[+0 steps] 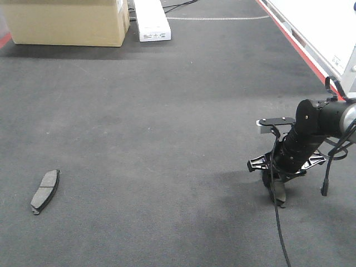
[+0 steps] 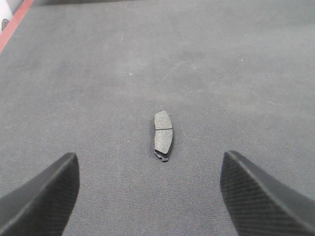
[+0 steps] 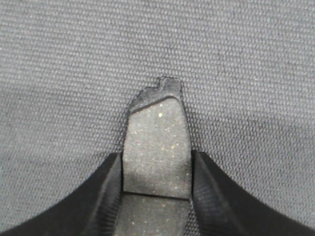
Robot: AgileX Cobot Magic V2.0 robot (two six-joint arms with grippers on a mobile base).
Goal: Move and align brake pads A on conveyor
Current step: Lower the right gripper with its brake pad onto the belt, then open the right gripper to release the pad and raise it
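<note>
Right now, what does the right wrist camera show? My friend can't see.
A dark grey brake pad sits squeezed between the two black fingers of the right pincer, its notched end pointing away. Rough grey belt fills everything behind it.

A brake pad lies on the conveyor, well apart from the right arm's fingers.

Most of the conveyor is bare belt, wide room to pass. A cardboard box and white box stand at its far end. One brake pad lies alone at left, open belt all round it. At right, the right claw, clamped on a second brake pad, and its hanging cable bar the way.
</note>
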